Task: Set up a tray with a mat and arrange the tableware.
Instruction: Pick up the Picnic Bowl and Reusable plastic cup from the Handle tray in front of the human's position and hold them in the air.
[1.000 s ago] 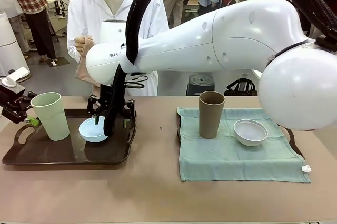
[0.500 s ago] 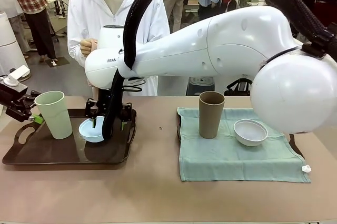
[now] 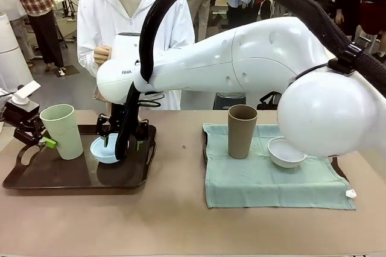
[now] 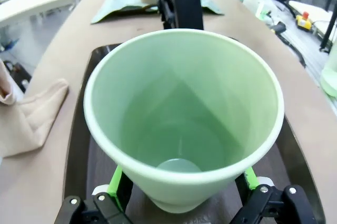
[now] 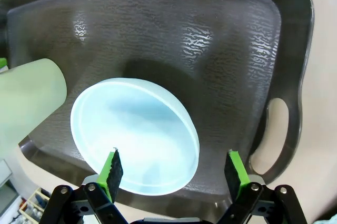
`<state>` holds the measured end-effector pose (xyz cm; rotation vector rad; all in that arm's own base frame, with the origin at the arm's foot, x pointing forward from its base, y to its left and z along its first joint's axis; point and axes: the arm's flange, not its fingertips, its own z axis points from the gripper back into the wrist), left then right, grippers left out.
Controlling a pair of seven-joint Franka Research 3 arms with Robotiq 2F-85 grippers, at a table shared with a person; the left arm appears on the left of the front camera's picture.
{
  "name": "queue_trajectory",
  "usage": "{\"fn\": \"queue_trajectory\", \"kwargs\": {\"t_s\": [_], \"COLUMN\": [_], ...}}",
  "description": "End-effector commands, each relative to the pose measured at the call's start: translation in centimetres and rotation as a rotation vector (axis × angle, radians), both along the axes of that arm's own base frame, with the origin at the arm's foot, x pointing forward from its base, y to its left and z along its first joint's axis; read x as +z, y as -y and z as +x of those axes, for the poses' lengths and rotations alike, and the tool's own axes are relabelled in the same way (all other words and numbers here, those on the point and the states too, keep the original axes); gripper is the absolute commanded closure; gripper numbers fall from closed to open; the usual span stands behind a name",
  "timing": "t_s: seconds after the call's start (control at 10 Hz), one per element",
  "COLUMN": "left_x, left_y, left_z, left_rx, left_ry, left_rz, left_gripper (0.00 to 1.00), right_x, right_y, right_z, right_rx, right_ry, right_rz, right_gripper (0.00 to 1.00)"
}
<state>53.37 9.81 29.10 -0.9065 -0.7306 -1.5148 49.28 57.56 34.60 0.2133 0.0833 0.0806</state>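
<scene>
Broadly, the tabletop (image 3: 175, 221) carries a dark tray (image 3: 72, 178) at the robot's left and a green mat (image 3: 271, 184) at its right; the pale green cup (image 3: 62, 130) and light blue bowl (image 3: 104, 150) stand on the tray, the brown cup (image 3: 242, 130) and white bowl (image 3: 283, 153) on the mat; all look light, stiff and matte; the tapered cup wants a hold across its lower wall, the bowl a pinch over its rim; the left gripper (image 4: 183, 179) has its fingers spread either side of the green cup's base; the right gripper (image 5: 174, 167) has its fingers spread above the blue bowl.

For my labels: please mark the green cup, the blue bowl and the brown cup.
green cup (image 3: 61, 133): front view, side wall
blue bowl (image 5: 134, 129): right wrist view, inner bottom
brown cup (image 3: 242, 133): front view, side wall
</scene>
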Motion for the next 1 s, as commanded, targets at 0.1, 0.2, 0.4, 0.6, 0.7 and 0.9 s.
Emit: {"fn": "queue_trajectory", "kwargs": {"t_s": [0.1,0.2,0.4,0.6,0.7,0.9], "left_x": [-0.6,-0.7,-1.1,-1.0,-1.0,-0.8], "left_y": [0.3,0.7,1.2,1.5,1.5,1.7], "left_z": [-0.5,-0.4,-0.3,-0.3,-0.3,-0.3], "left_rx": [-0.076,-0.088,-0.1,-0.101,-0.102,-0.103], "left_ry": [0.039,0.035,0.032,0.028,0.027,0.026], "left_rz": [-0.015,-0.012,-0.014,-0.01,-0.011,-0.009], "left_gripper": [0.0,0.0,0.0,0.0,0.0,0.0], "right_x": [0.4,0.5,0.2,0.2,0.1,-0.3], "right_y": [-1.0,-1.0,-1.0,-0.9,-0.9,-1.0], "right_z": [0.9,0.9,1.2,1.3,1.4,1.6], "right_rx": [0.023,0.024,0.024,0.025,0.024,0.034], "right_ry": [-0.017,-0.015,-0.015,0.015,0.021,0.026], "right_rz": [0.008,0.009,0.009,-0.01,-0.02,-0.039], "right_gripper": [0.0,0.0,0.0,0.0,0.0,0.0]}}
